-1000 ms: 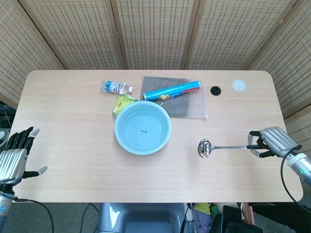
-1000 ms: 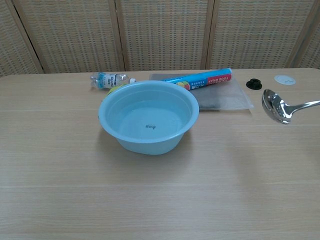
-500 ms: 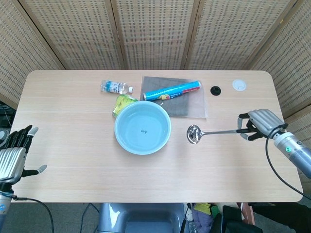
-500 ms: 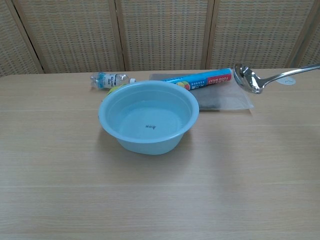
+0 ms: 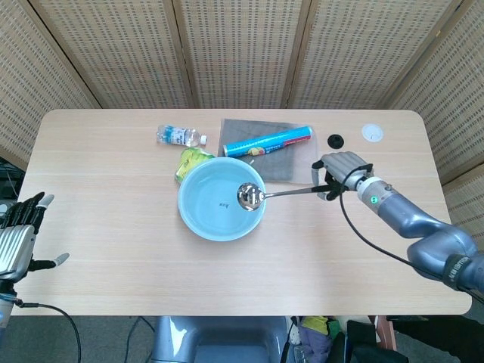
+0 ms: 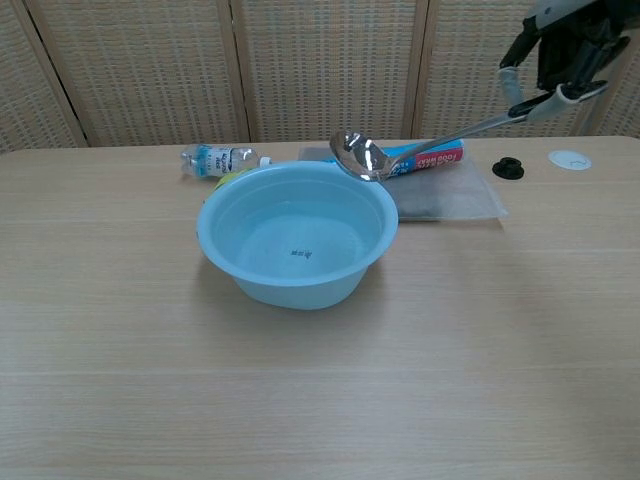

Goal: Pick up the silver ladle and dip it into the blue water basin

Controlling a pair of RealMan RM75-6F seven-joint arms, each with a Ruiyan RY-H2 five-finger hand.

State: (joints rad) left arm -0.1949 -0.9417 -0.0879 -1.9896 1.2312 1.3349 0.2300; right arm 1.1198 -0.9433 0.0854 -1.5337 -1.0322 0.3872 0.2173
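Silver metal ladle [image 5: 250,195] is grasped by the right hand [image 5: 339,171] above the round blue plastic water basin [image 5: 198,223]; left hand [image 5: 17,240] fingers are spread, released.

Light wooden table [image 5: 113,227] carries several items toward its 12 o'clock edge. A small plastic water bottle [image 5: 180,136] lies on its side. A yellow-green packet [image 5: 192,160] sits at the bottle's 6 o'clock. A blue food-wrap roll [image 5: 268,141] rests diagonally on a grey mat [image 5: 291,168]. At the mat's 3 o'clock: a black round cap [image 5: 335,141], then a white disc [image 5: 371,133].
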